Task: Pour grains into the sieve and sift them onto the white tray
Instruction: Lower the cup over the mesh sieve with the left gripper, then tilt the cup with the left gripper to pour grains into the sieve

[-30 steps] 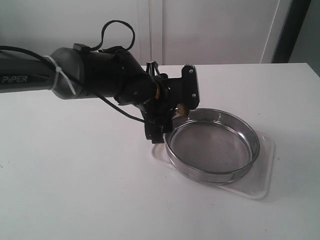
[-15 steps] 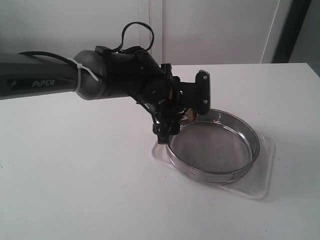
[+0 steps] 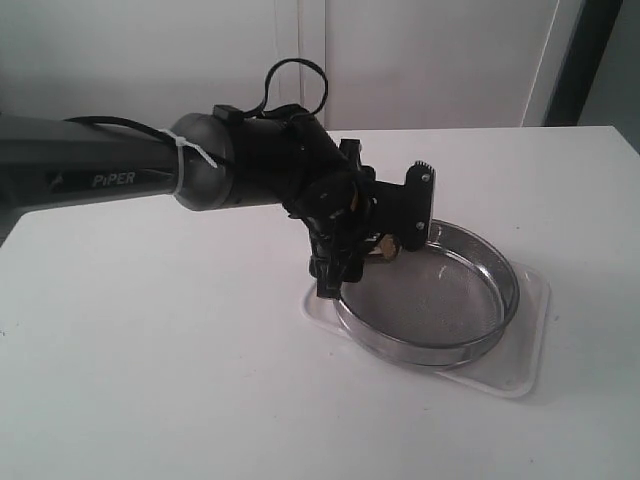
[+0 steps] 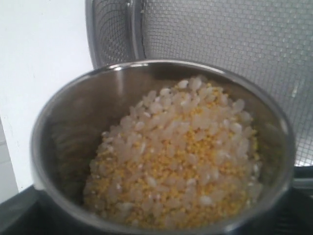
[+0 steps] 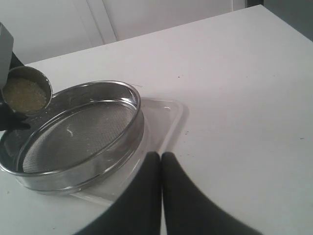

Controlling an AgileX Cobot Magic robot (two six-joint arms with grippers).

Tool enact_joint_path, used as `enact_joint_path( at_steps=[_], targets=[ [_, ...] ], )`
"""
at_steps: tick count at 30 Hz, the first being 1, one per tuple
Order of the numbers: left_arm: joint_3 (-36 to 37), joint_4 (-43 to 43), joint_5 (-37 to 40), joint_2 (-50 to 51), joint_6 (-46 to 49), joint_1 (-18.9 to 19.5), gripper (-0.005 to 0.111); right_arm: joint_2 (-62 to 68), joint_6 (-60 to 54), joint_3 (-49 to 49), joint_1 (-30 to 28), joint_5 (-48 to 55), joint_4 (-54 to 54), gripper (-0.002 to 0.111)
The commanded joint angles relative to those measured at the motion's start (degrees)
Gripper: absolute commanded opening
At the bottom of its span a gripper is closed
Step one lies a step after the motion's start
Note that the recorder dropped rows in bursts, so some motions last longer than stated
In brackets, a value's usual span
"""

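So far: nothing is showing as poured. The grains [image 4: 181, 161] are lying heaped in the small steel cup [image 4: 63, 142], and no stream is falling from its lip.
Cup position: it is hanging tilted at the left rim of the sieve [image 3: 430, 295], just right of centre in the exterior frame, with its mouth leaning toward the mesh.
Left arm: the left gripper [image 3: 375, 240] is clamping the steel cup between its fingers. The arm is reaching in from the left edge of the exterior frame.
Right arm: the right gripper [image 5: 161, 155] is pressing its fingers together with nothing between them. It is hanging near the tray's side and is not appearing in the exterior frame.
Mesh: the sieve is sitting flat, lower right of centre in the exterior frame. Its mesh is looking nearly bare, with a few stray specks at most.
Underneath: the white tray [image 3: 525, 340] is lying on the white table [image 3: 150, 380] beneath the sieve, with its corners poking out. No sifted grains are showing on the visible parts, though the sieve is hiding most of it.
Stage: by my reading, the pour is only just beginning.
Left to do: the cup is needing a further tip to empty over the mesh. After that the sieve is needing a shake above the tray so the fine yellow granules fall through.
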Motion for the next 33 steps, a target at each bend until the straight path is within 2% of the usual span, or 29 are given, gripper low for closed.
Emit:
enact_joint_path(
  at_steps=[1,12,18,23,33],
  targets=[
    [-0.87,1.32,1.22,0.67,0.58,-0.74,0.0,-0.25,-0.56,0.32,-0.11,-0.72,0.0,0.0],
    [-7.93,4.11,6.82,3.92,0.73,-2.37,0.0,-0.25,-0.56,0.32,-0.11,-0.72,0.0,0.0],
    [-8.5,4.96,6.93,4.3,6.05,-2.89,0.0,-0.25,-0.56,0.32,-0.11,-0.72,0.0,0.0],
    [-8.5,6.92,8.01,5.94,6.37,-2.89,0.0,-0.25,-0.56,0.32,-0.11,-0.72,0.0,0.0],
    [-8.5,15.5,3.53,8.25,6.37,-4.09,0.0,-0.25,-0.56,0.32,-0.11,-0.72,0.0,0.0]
  ],
)
